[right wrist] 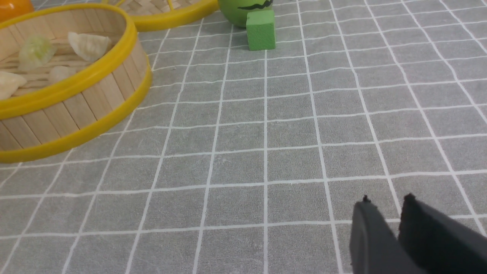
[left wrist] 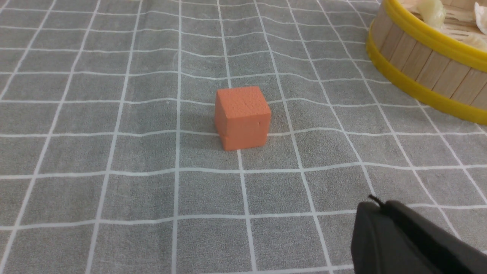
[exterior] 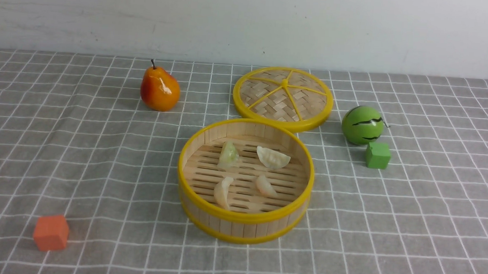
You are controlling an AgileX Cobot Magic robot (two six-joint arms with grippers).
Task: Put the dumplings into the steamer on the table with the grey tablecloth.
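A round bamboo steamer (exterior: 243, 218) with yellow rims is set near the middle of a table covered by a grey tablecloth (exterior: 389, 247) with a white grid. Four dumplings are seen inside on the slatted floor: a pale green dumpling (exterior: 228, 155) and three whitish ones (exterior: 272, 158) (all crescent-shaped, lying apart). Behind the steamer, a woven lid (exterior: 267, 97) with a yellow rim is laid flat. An orange-red pear (exterior: 160, 89) is placed behind and to the left; to the right, a green striped ball (exterior: 362, 125) is seen with a green cube (exterior: 378, 155) just in front. An orange cube (exterior: 51, 233) is placed at the front left. In the wrist views, the left claw (left wrist: 374, 201) is pressed together with nothing held, and the right claw (right wrist: 387, 198) is slightly spread and empty, both above the cloth.
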